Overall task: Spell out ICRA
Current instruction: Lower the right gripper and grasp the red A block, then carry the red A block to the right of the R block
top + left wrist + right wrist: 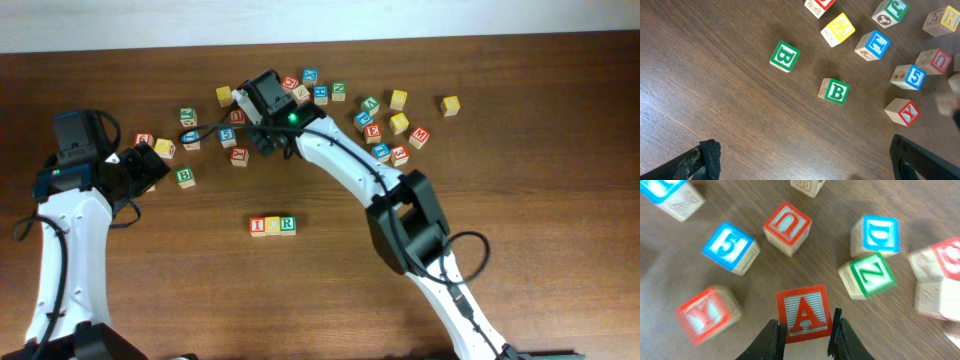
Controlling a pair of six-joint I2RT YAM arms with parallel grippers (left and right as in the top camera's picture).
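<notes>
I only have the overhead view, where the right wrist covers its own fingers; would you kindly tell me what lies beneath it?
Observer: The right wrist view shows the red A cube between the fingers of the right gripper, one on each side. I cannot tell whether they press it.
Operator: Thank you. Is the left gripper holding anything?
Observer: No. The left wrist view shows the left gripper open, with nothing between its fingers.

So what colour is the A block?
The A block is red, letter and border, on a pale striped face; clearest in the right wrist view.
</notes>
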